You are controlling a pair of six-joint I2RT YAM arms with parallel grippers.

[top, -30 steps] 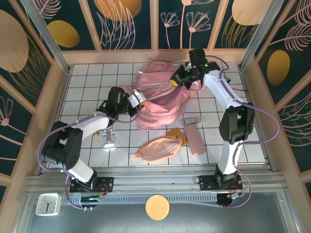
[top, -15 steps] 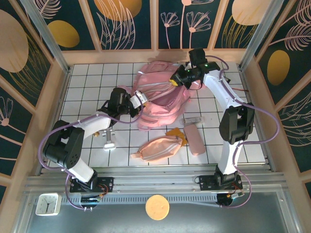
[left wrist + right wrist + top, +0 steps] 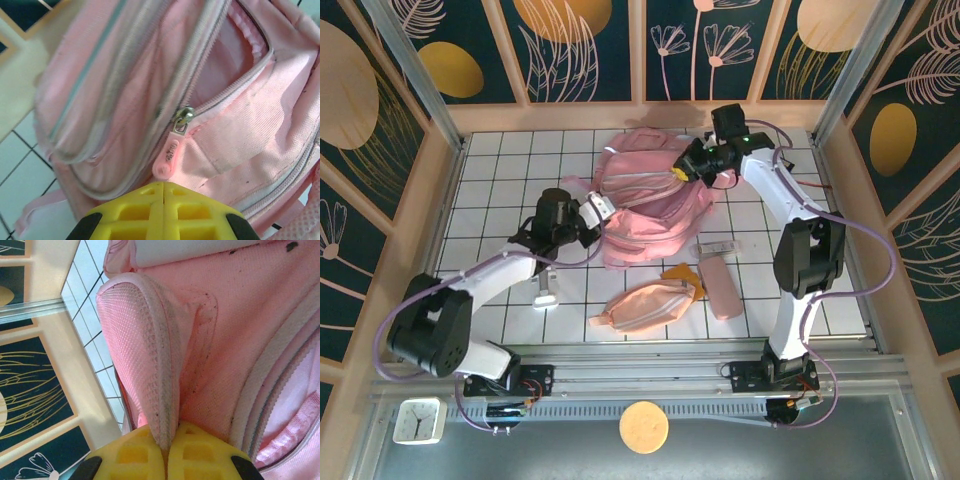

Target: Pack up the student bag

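Two grippers are working at the student bag (image 3: pixel 655 215), which is lying slumped toward the far middle of the white tiled table (image 3: pixel 490 190) and is the largest thing on it. From the overhead camera, the left gripper (image 3: pixel 600 212) is pressing against the bag's left edge. The right gripper (image 3: pixel 678 170) is sitting at its far right corner, but the grip of either one is too small to judge from up there.

The wrist cameras are giving the detail. On the left, the yellow fingers (image 3: pixel 130 212) are meeting with no gap between them. The pink zip pull (image 3: pixel 169 156) of a partly unzipped pocket is hanging with its rounded end right at their tips; whether the tab is actually pinched I cannot tell. On the right, the yellow fingers (image 3: pixel 200 452) are clamping a padded mesh strap (image 3: pixel 145 355) of the bag — its edge is running straight into the seam between them.

The overhead camera is also taking in things lying nearer the arms: a peach-pink oval pouch (image 3: pixel 642 306) and, just right of it, a slim pink case (image 3: pixel 722 287) — both apart from the bag.
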